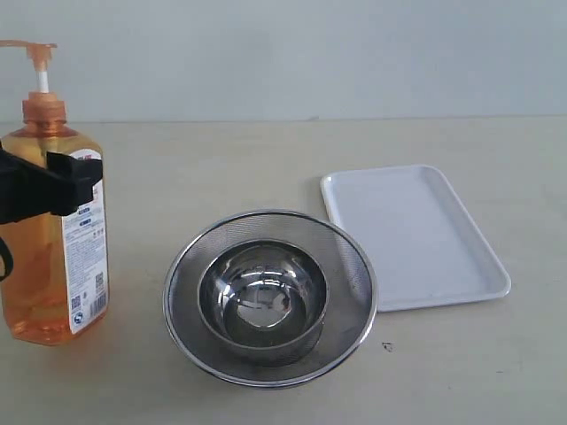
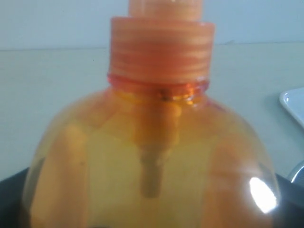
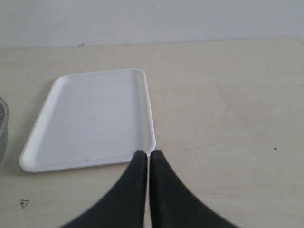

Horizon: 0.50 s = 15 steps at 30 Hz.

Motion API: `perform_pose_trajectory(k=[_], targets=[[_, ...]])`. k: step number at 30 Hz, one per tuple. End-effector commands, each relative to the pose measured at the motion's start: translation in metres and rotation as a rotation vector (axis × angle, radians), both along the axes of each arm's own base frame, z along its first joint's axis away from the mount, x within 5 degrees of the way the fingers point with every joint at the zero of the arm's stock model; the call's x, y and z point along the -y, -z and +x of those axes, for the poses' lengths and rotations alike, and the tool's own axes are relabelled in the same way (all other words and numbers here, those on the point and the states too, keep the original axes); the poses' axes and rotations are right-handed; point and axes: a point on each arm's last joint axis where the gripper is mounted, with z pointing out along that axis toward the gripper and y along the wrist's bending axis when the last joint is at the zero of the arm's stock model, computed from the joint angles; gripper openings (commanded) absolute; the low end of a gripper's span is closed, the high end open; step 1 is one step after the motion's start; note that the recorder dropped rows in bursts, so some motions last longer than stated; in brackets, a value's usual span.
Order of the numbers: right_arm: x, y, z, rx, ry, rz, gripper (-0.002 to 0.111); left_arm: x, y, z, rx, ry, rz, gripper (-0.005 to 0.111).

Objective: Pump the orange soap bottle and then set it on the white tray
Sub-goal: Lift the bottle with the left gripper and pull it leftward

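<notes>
Left gripper (image 1: 53,184) clamped on the orange soap bottle (image 1: 49,274), black jaws across its upper body just under the shoulder. Upright at the far left of the table (image 1: 221,159), well apart from the white tray (image 1: 416,235) on the right; pump head (image 1: 31,46) raised on its white stem, spout reaching the picture's left edge. Between bottle and tray, mesh strainer (image 1: 350,266) with a steel bowl (image 1: 263,301) nested inside, rim right at the tray's near left edge; touching or not, cannot tell. Open tabletop between bottle and strainer, and behind strainer and tray up to the wall (image 1: 310,53). Right gripper (image 3: 148,161) pressed together, tips well short of the tray.
</notes>
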Motion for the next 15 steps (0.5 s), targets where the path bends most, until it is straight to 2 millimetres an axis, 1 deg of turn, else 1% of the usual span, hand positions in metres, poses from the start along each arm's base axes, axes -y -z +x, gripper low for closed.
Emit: perform_pose_trajectory(k=[1,4,9,11,15], targets=[[0.0,-0.001,0.0,0.017,0.001,0.0,0.0,0.003,-0.02,0.006,0.035,-0.01,-0.018,0.005],[0.0,-0.001,0.0,0.017,0.001,0.0,0.0,0.002,-0.031,0.005,0.0,-0.024,-0.015,0.005],[0.0,-0.001,0.0,0.017,0.001,0.0,0.0,0.007,-0.041,-0.002,0.026,-0.021,-0.033,0.005],[0.0,-0.001,0.0,0.017,0.001,0.0,0.0,0.011,-0.038,-0.004,0.007,-0.014,-0.029,0.005],[0.0,-0.001,0.0,0.017,0.001,0.0,0.0,0.009,-0.029,-0.009,-0.024,-0.025,-0.034,0.005]])
